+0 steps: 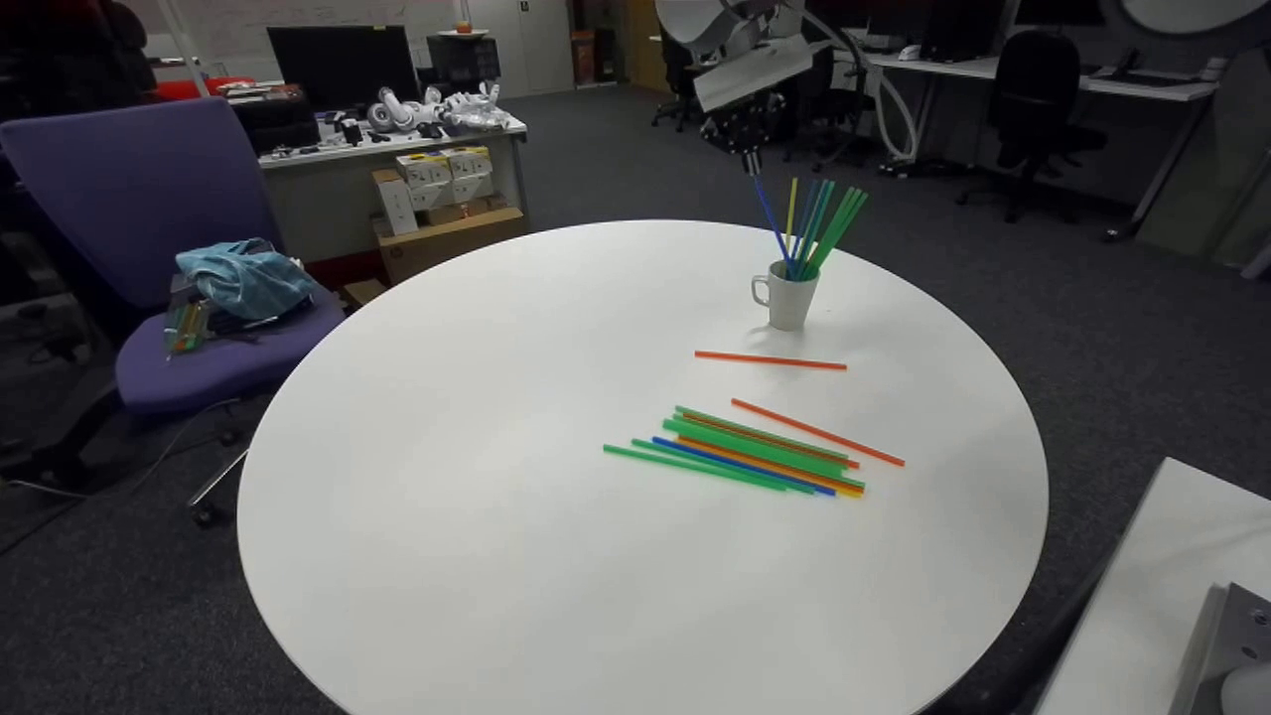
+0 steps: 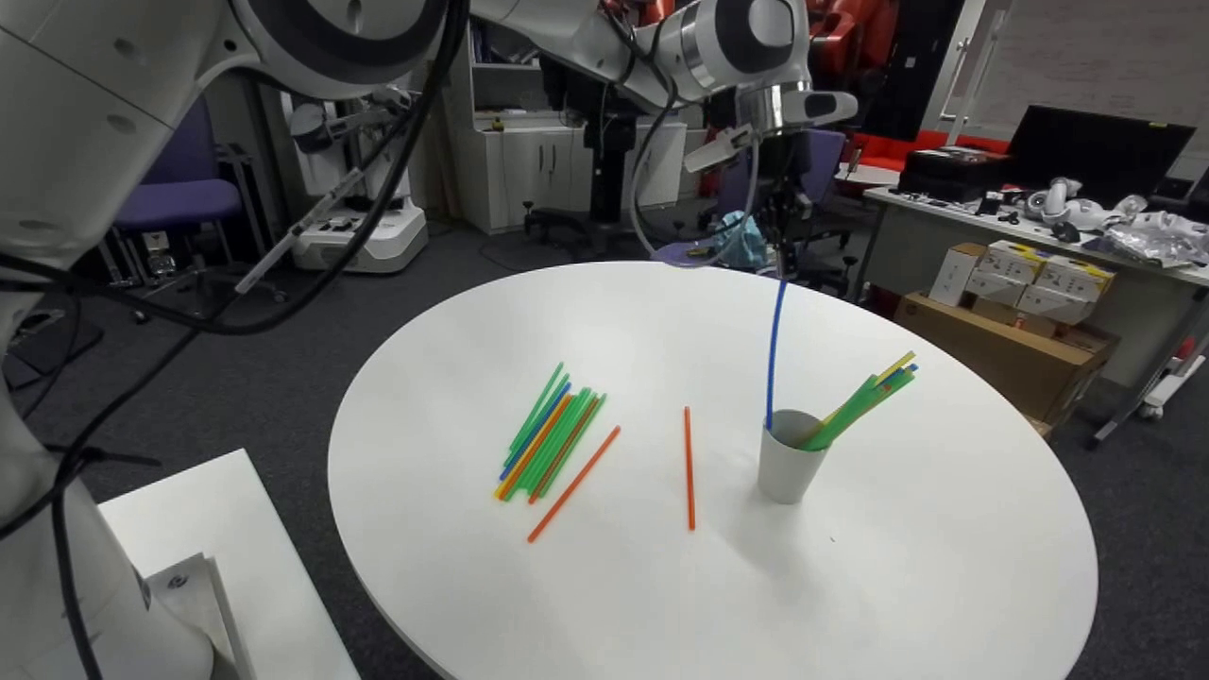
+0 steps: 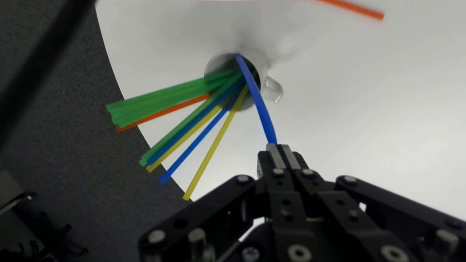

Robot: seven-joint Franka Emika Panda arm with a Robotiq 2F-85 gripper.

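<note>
The gripper [image 3: 279, 146] has its fingers closed on the upper end of a blue straw [image 3: 257, 95], which runs out from between the tips and bows slightly on its way down to a white mug [image 2: 789, 477]. The straw's lower end is at the mug's rim; how far inside it reaches is hard to tell. Green straws [image 3: 156, 102], a red-orange straw [image 3: 165, 112], yellow straws [image 3: 215, 145] and other blue straws [image 3: 198, 139] lean out of the mug, apart from the fingers. The mug stands upright on a round white table [image 1: 447, 477]. Near it lies a loose red straw [image 1: 770, 359]; farther off, a second red straw [image 1: 817, 433] lies beside a mixed bundle of straws [image 1: 760, 447]. Beyond the table stands a purple chair [image 1: 139, 189].
</note>
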